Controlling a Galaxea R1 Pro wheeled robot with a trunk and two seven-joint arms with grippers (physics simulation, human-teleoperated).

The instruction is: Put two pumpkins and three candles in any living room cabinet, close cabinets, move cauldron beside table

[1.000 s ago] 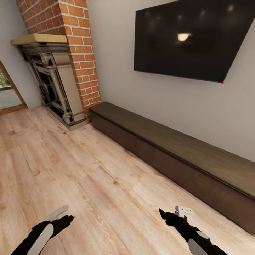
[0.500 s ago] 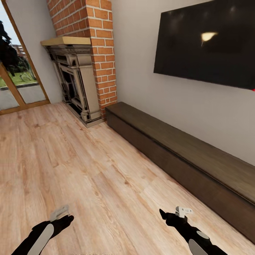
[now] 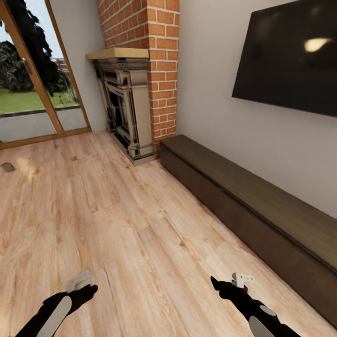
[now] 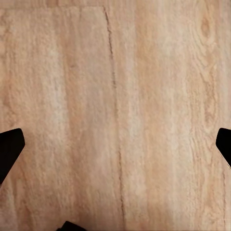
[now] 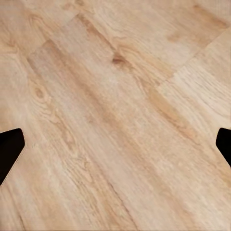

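Note:
A long, low dark-brown cabinet (image 3: 252,206) runs along the right wall below the television, with its plain fronts shut. My left gripper (image 3: 86,288) hovers over bare floor at the lower left. It is open: its black fingertips (image 4: 9,149) stand wide apart with only floorboards between them. My right gripper (image 3: 215,283) hangs at the lower right, a little way from the cabinet's front. It is open too, and its fingertips (image 5: 9,149) are spread over wood planks. The pumpkins, cauldron and table are out of view.
An ornate dark fireplace (image 3: 124,107) stands against a brick chimney (image 3: 157,47) at the cabinet's far end. A black television (image 3: 290,61) hangs on the wall. A glass door (image 3: 32,84) to a garden is at the far left. A small dark object (image 3: 8,166) lies on the floor.
The camera has turned left: fireplace and cabinet slid right in the picture, and the glass door came into sight. Both arms keep the same pose.

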